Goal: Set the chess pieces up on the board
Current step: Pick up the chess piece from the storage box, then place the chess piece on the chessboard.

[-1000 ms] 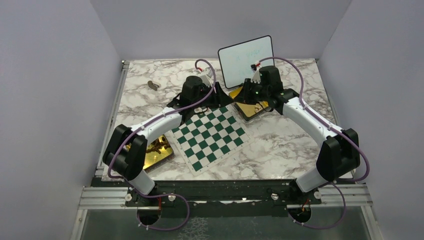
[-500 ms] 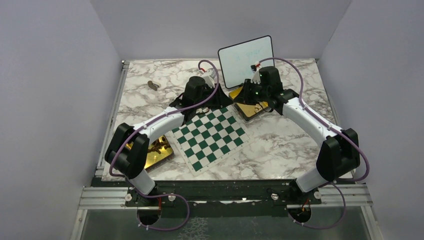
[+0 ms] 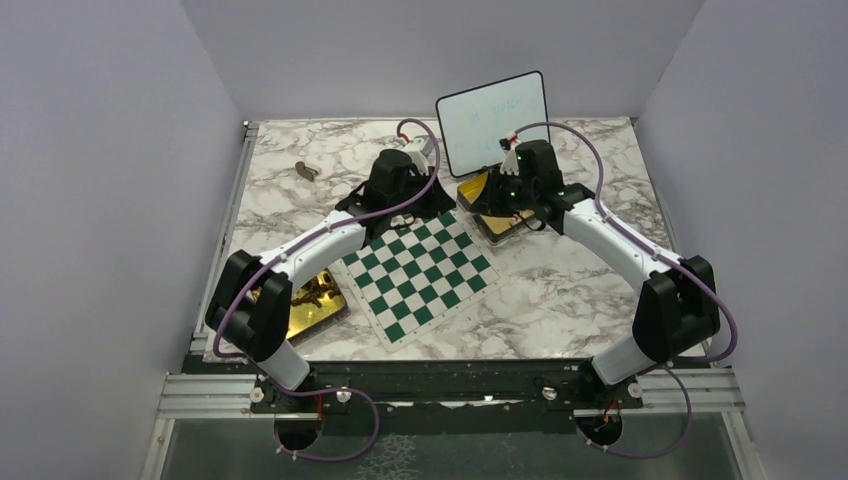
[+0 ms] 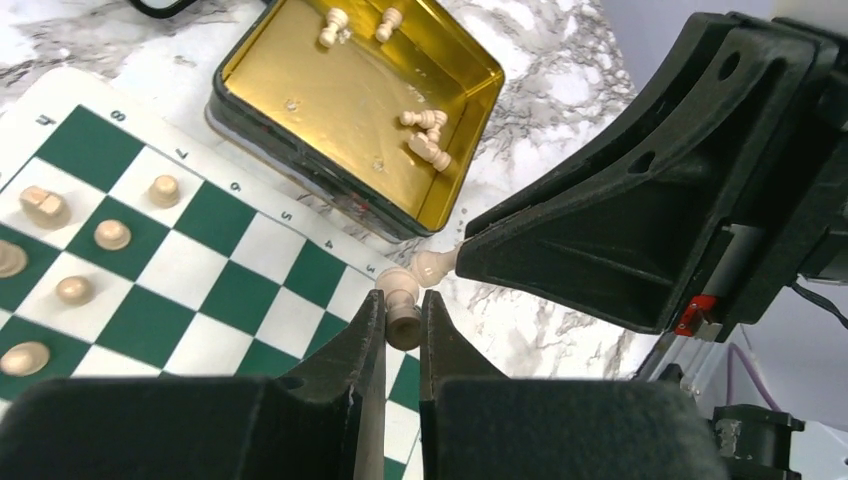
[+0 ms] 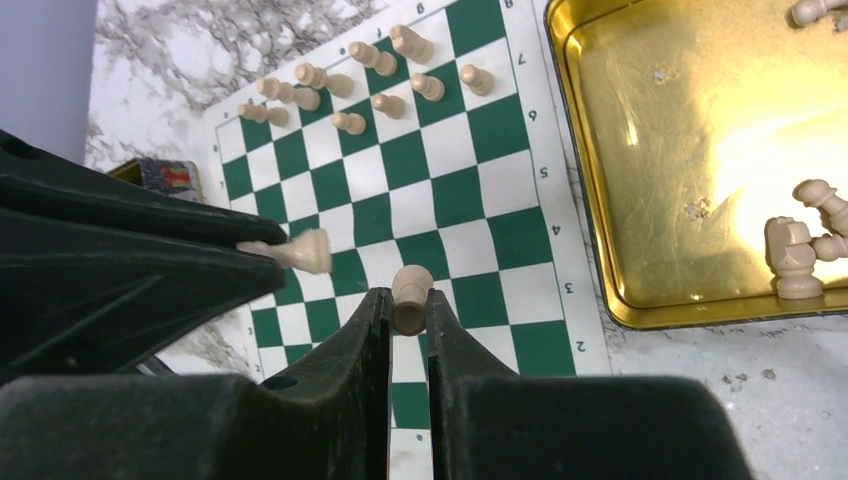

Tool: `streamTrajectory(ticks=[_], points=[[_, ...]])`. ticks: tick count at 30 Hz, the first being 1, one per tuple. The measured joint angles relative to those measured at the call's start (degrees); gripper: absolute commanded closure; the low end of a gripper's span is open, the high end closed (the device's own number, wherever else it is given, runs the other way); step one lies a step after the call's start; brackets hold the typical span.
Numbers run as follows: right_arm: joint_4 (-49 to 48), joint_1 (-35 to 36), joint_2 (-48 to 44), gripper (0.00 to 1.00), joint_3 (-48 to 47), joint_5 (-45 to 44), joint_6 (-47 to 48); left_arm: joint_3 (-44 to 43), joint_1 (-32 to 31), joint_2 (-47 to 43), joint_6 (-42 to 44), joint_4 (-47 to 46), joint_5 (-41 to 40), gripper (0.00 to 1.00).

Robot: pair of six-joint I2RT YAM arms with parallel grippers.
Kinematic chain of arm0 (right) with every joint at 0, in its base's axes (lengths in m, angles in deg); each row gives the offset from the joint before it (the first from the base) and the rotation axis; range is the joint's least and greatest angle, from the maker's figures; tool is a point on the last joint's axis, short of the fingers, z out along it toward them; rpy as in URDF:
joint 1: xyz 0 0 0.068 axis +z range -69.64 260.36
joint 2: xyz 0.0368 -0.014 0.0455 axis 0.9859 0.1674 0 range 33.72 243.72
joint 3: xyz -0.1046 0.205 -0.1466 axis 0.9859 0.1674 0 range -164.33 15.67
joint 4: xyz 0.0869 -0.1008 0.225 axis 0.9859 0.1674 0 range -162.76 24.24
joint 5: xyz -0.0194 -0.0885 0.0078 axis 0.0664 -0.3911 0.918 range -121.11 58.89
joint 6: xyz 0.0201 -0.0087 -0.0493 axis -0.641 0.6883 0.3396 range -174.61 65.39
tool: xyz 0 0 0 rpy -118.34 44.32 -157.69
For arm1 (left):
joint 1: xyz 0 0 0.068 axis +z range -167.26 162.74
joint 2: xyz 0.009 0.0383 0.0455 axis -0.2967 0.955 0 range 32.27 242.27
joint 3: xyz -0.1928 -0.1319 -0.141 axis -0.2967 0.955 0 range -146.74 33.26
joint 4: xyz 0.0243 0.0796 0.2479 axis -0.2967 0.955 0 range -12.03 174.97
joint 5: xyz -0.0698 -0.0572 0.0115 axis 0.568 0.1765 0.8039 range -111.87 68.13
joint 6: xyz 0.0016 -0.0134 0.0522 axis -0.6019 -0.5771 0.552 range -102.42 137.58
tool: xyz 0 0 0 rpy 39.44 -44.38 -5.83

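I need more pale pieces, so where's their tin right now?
Top view: the gold tin lies right of centre, beside the board's far right edge, partly hidden under the right arm and just in front of the whiteboard.

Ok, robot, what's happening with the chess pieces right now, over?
Left tool shut on pale chessman. Right tool shut on second pale chessman. Board partly set, spare pieces in gold tin. Tools close together.
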Motion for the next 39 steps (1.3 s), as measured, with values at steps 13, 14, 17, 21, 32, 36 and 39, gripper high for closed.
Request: streamTrajectory(ticks=[13,14,17,21,32,36,39], points=[[-0.4,0.0,-9.2,0.93,7.9,-2.0,5.5,-2.5,3.7,-4.6,8.1,18.9,-8.5,0.94],[-0.4,0.0,-9.5,0.93,8.2,-2.3,5.9,-2.3,4.8,-5.4,8.4,19.7,-8.8,0.94],[-0.3,0.0,-10.0,0.92,8.7,-2.9,7.2,-2.0,9.3,-8.0,9.7,21.9,-9.6,0.94],[-0.4,0.0,-11.3,0.92,9.7,-3.0,8.2,-1.1,14.8,-9.4,11.5,24.3,-10.8,0.94],[-0.4,0.0,-12.9,0.92,11.6,-3.1,8.3,4.6,23.7,-7.0,12.3,28.2,-11.3,0.95],[-0.4,0.0,-13.3,0.92,12.0,-3.1,8.3,5.0,26.1,-5.3,13.0,28.5,-11.5,0.95],[-0.4,0.0,-13.3,0.92,12.0,-3.1,8.3,5.1,27.8,-3.9,13.4,28.6,-11.5,0.95]])
